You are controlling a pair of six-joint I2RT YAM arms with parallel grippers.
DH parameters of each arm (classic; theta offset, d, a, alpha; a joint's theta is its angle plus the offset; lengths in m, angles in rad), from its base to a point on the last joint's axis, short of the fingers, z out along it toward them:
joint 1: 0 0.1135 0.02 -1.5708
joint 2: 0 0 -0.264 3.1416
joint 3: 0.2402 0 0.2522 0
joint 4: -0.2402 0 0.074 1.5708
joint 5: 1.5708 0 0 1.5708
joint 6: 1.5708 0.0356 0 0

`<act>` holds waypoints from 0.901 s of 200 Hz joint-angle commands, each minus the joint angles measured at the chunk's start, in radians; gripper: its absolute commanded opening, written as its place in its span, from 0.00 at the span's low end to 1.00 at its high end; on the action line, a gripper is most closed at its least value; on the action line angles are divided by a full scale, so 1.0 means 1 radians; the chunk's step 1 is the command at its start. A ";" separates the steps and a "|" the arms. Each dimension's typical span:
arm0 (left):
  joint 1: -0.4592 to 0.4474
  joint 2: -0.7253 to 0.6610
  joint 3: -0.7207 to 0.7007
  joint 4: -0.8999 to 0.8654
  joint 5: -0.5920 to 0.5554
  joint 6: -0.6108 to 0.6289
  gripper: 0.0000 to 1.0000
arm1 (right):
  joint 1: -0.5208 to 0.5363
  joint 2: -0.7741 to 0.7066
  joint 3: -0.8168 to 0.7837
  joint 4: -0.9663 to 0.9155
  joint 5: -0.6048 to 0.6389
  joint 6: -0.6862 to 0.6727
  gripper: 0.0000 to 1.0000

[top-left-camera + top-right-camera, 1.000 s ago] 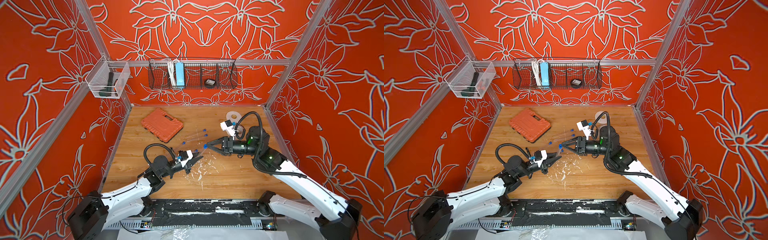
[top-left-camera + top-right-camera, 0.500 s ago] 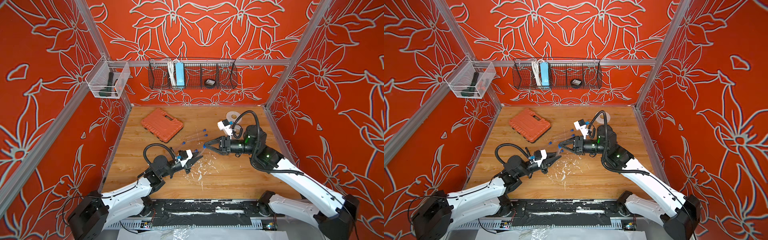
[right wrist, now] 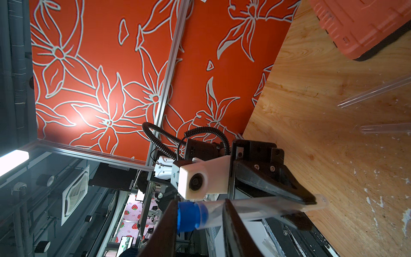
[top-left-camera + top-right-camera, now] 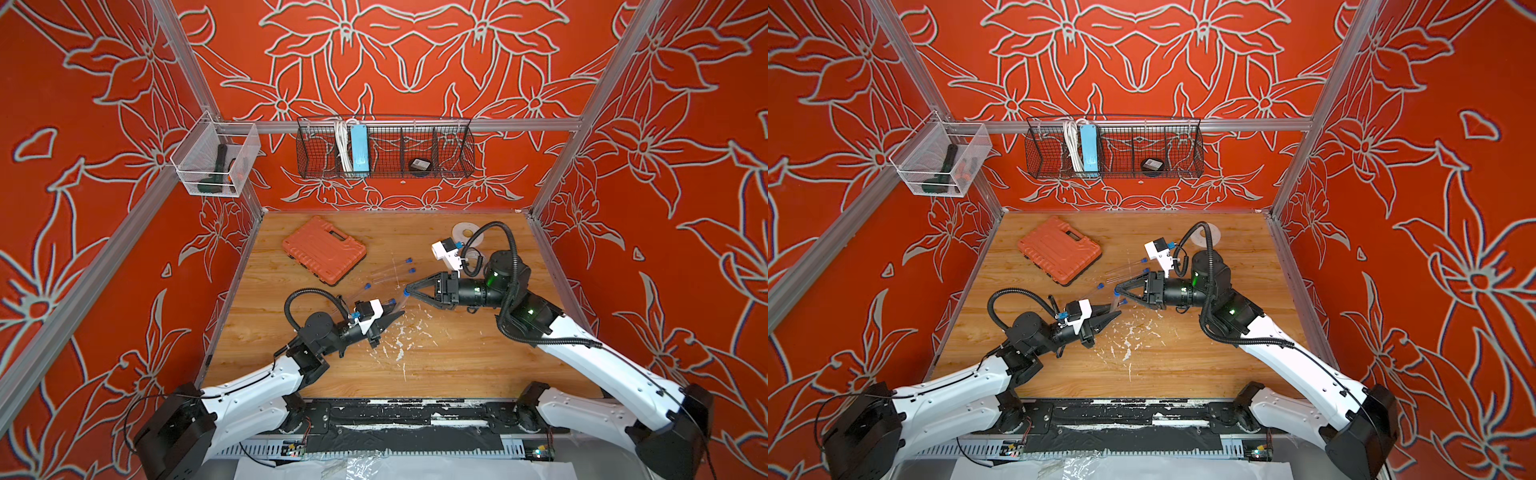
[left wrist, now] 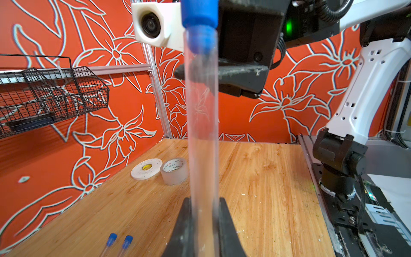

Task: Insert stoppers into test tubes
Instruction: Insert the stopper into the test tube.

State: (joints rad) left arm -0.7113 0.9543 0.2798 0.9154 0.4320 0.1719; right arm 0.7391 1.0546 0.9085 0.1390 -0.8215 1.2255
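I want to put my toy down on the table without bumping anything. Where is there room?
Free: the wooden table between the left gripper, the right gripper and the black front rail; also the back strip between the orange tool case and the tape rolls. Crowded: the middle, where capped test tubes lie between case and grippers.

Printed in grey on the white inner core of the translucent frosted plastic tape roll (image 5: 174, 175), seen in the left wrist view: "YuPin", then letters too blurred to make out. Below that, a line of smaller characters, illegible. On the black round object (image 4: 418, 164) in the black wire basket (image 4: 453, 166), a pale label, too small to read.
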 commanded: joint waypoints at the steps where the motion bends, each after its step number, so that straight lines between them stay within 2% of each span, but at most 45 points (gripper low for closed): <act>1: 0.004 -0.035 0.041 0.121 0.026 -0.017 0.00 | 0.010 0.029 -0.050 -0.023 0.021 0.012 0.34; 180: 0.009 -0.080 0.131 0.169 -0.025 -0.038 0.00 | 0.010 0.104 -0.160 -0.032 0.025 -0.048 0.29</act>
State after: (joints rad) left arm -0.7029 0.9470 0.2882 0.8158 0.4023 0.1555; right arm 0.7387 1.1038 0.8169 0.2989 -0.8051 1.2137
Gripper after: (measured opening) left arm 0.105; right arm 0.288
